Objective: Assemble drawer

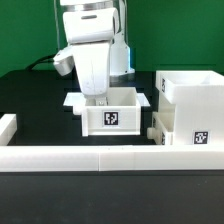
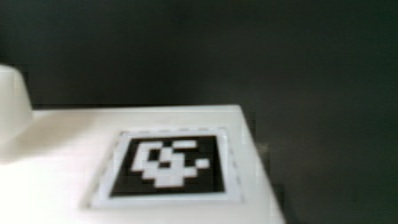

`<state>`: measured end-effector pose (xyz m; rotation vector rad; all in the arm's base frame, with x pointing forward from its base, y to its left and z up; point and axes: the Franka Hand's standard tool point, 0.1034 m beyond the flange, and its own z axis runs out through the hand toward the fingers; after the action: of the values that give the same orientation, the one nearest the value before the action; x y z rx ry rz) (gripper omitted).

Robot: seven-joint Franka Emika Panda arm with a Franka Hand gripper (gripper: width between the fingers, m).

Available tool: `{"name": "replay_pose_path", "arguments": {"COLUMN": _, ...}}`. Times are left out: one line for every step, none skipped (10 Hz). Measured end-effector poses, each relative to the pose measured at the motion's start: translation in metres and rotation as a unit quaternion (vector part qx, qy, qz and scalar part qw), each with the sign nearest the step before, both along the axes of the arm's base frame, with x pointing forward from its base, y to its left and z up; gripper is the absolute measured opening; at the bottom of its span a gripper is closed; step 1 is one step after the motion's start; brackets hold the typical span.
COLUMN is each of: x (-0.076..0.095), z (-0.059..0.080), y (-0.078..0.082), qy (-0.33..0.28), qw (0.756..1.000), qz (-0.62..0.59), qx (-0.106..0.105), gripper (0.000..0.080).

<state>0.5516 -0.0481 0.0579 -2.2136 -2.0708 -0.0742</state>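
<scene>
Bright and even across the exterior view, with no hard shadows on the black counter (image 1: 35, 95). Close to blown out on the white tray (image 1: 130, 120), the box shell (image 1: 195, 95) and the border block (image 1: 110, 160), with edges between white faces nearly lost. Only faint grey shading inside the tray and along the box shell's side. A cool bluish glow behind the arm (image 1: 90, 50). Soft and low in detail overall, yet clear enough to show the tray's tag (image 1: 112, 119) as a pattern. Dimmer and greyer in the wrist view, plainly out of focus: smeared squares on the tag (image 2: 169, 165), a fuzzy border, a blurred white shape (image 2: 11, 100), a flat dark background without detail.
</scene>
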Motion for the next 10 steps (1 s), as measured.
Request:
{"name": "replay_pose_path", "arguments": {"x": -0.001, "z": -0.001, "y": 0.000, "qy": 0.000, "qw": 1.000, "qz": 0.013, "qx": -0.004, "gripper": 0.0041}}
{"name": "replay_pose_path", "arguments": {"x": 0.000, "z": 0.000, "y": 0.003, "qy": -0.001, "qw": 0.999, "qz": 0.035, "qx": -0.013, "gripper": 0.0041}}
{"name": "replay_pose_path", "arguments": {"x": 0.000, "z": 0.000, "y": 0.007, "qy": -0.001, "qw": 0.998, "qz": 0.052, "qx": -0.021, "gripper": 0.0041}}
{"name": "replay_pose_path", "arguments": {"x": 0.000, "z": 0.001, "y": 0.011, "qy": -0.002, "qw": 0.998, "qz": 0.062, "qx": -0.024, "gripper": 0.0041}}
{"name": "replay_pose_path", "arguments": {"x": 0.000, "z": 0.001, "y": 0.013, "qy": -0.002, "qw": 0.998, "qz": 0.064, "qx": -0.025, "gripper": 0.0041}}
{"name": "replay_pose_path", "arguments": {"x": -0.001, "z": 0.001, "y": 0.012, "qy": -0.001, "qw": 0.998, "qz": 0.064, "qx": -0.025, "gripper": 0.0041}}
{"name": "replay_pose_path", "arguments": {"x": -0.001, "z": 0.000, "y": 0.012, "qy": -0.001, "qw": 0.998, "qz": 0.064, "qx": -0.024, "gripper": 0.0041}}
{"name": "replay_pose_path", "arguments": {"x": -0.001, "z": 0.000, "y": 0.012, "qy": -0.001, "qw": 0.998, "qz": 0.064, "qx": -0.024, "gripper": 0.0041}}
{"name": "replay_pose_path", "arguments": {"x": 0.001, "z": 0.001, "y": 0.012, "qy": -0.003, "qw": 0.997, "qz": 0.068, "qx": -0.025, "gripper": 0.0041}}
{"name": "replay_pose_path", "arguments": {"x": 0.003, "z": 0.002, "y": 0.014, "qy": -0.012, "qw": 0.997, "qz": 0.068, "qx": -0.025, "gripper": 0.0041}}
